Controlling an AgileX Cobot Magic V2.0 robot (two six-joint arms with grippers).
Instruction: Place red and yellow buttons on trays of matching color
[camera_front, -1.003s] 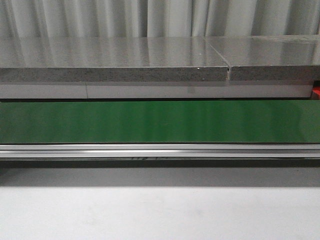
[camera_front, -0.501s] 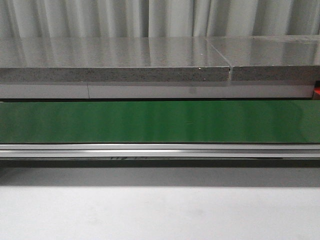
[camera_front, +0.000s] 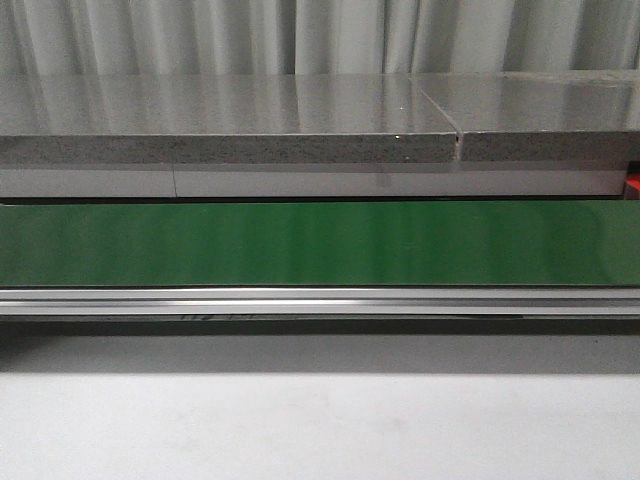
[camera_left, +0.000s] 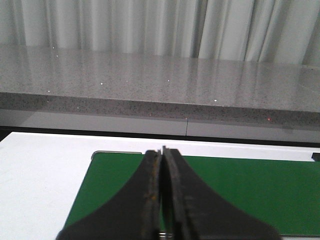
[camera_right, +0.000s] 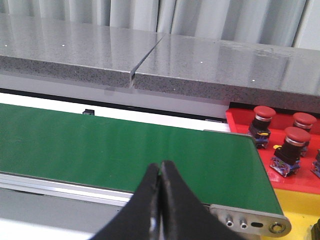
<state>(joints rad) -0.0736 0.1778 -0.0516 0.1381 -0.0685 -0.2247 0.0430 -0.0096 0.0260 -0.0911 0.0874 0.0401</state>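
Observation:
Four red buttons (camera_right: 291, 142) with blue bases stand on the red tray (camera_right: 240, 121) past the belt's end in the right wrist view. The yellow tray (camera_right: 300, 202) borders the red one, and part of a yellow button shows on it. My right gripper (camera_right: 160, 166) is shut and empty over the near edge of the green belt (camera_right: 125, 145), well short of the trays. In the left wrist view my left gripper (camera_left: 161, 151) is shut and empty above the belt's other end (camera_left: 250, 185). Neither gripper appears in the front view, where the bare belt (camera_front: 320, 243) carries no button.
A grey stone counter (camera_front: 230, 120) runs behind the belt, with curtains beyond. An aluminium rail (camera_front: 320, 300) edges the belt's near side. A white table surface (camera_front: 320, 430) lies in front. A sliver of red (camera_front: 633, 184) shows at the far right.

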